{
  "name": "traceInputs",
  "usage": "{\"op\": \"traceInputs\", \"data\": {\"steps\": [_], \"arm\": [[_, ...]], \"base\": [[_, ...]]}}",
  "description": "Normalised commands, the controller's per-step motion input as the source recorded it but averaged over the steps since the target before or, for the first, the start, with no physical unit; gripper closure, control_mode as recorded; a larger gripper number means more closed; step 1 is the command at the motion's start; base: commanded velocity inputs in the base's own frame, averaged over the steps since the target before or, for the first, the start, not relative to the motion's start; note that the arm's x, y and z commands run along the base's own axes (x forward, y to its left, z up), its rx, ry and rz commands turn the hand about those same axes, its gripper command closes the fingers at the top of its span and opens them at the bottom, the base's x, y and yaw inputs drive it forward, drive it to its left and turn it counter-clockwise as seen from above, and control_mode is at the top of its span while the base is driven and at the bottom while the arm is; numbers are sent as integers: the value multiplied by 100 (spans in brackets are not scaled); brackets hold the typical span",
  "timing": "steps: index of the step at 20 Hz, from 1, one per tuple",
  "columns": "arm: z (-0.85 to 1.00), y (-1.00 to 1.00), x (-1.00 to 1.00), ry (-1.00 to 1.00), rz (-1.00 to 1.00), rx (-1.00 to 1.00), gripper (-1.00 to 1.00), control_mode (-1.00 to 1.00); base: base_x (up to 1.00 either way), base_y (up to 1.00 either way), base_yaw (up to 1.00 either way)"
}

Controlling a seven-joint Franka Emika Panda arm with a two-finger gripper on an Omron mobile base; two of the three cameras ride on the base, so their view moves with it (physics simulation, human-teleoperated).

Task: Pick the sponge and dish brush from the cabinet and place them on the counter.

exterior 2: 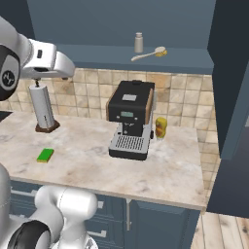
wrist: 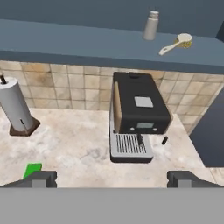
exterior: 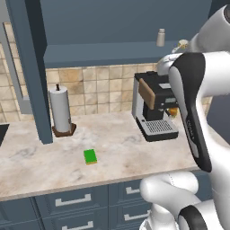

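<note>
The green sponge (exterior: 90, 156) (exterior 2: 45, 155) lies flat on the beige counter (exterior: 40, 161), left of the coffee machine; its corner shows at the lower left of the hand view (wrist: 33, 169). The dish brush (exterior 2: 148, 54) (wrist: 177, 43) lies on the bottom shelf of the open cabinet (exterior 2: 185, 61), bristle head to the right; in the left base view its head (exterior: 182, 44) peeks past the arm. My gripper (wrist: 112, 179) is open and empty. It hangs over the counter in front of the coffee machine, short of the brush.
A grey shaker (exterior 2: 139, 43) (wrist: 151, 25) stands just left of the brush. A black coffee machine (exterior 2: 130, 119) sits under the shelf, with a yellow glass (exterior 2: 161, 127) beside it. A paper towel roll (exterior: 60, 110) stands at the left. Open cabinet doors (exterior: 29, 67) (exterior 2: 228, 73) flank the space.
</note>
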Motion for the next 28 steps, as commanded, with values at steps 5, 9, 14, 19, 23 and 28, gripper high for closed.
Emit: {"op": "traceInputs", "data": {"steps": [5,9,14,19,23,28], "arm": [[8,-23,10,-15,-11,2,-100,-100],[21,-21,14,-2,-14,0,-100,-100],[35,-24,6,0,-14,0,-100,-100],[15,-19,9,0,-15,0,-100,-100],[-7,-9,19,0,-12,4,-100,-100],[-22,-7,30,-3,-10,14,-100,-100]], "base": [[0,0,0],[0,0,0],[0,0,0],[0,0,0],[0,0,0],[0,0,0]]}}
